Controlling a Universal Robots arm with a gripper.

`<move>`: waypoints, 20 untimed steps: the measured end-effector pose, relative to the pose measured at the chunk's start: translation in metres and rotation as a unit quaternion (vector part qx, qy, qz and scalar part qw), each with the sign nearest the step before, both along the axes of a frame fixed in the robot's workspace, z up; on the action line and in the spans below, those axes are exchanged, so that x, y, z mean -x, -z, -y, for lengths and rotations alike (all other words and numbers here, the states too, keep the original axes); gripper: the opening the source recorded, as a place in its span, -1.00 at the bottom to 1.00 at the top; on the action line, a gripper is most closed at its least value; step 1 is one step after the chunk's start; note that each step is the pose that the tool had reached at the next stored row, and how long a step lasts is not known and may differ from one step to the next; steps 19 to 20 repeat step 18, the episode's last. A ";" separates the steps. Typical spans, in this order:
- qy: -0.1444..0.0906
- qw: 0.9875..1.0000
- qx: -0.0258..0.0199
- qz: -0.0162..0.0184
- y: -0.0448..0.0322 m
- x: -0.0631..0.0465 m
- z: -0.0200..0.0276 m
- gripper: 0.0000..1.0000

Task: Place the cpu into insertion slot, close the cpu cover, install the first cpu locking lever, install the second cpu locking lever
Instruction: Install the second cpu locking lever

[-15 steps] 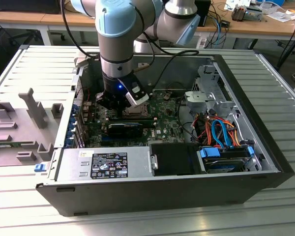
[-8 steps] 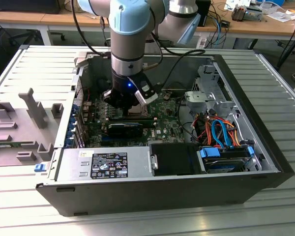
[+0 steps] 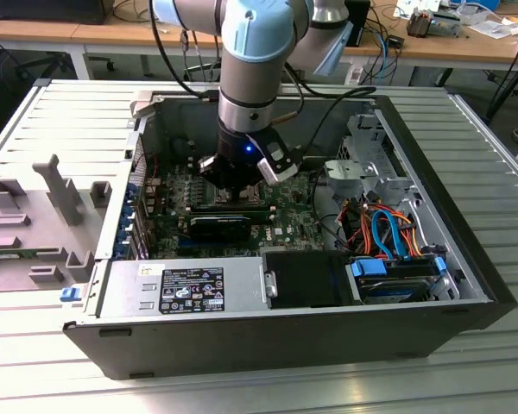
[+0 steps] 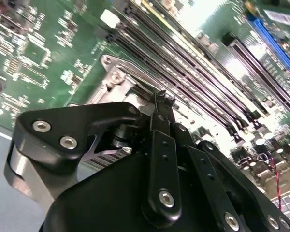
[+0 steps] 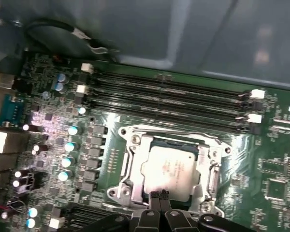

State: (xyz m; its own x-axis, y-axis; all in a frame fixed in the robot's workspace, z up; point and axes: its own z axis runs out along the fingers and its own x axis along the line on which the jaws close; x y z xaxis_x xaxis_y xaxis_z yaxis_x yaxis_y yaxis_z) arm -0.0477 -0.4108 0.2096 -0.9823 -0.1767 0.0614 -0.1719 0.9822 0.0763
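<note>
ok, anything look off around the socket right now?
Nothing stands out. The cpu sits flat and square inside the insertion slot, under the cpu cover. The hand is at the socket's edge.

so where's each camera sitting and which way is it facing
exterior view: off the arm, above the open computer case, looking down into it; the arm and gripper hang over the green circuit board.
first wrist view: on the wrist, facing the cpu in the insertion slot; fingers closed at its edge.
second wrist view: on the wrist, behind the gripper, looking down past the fingers onto the board.
both wrist views share the memory slots.
</note>
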 end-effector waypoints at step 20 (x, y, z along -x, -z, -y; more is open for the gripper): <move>0.000 1.000 0.000 -0.003 -0.0361 -0.008 -0.0012 -0.79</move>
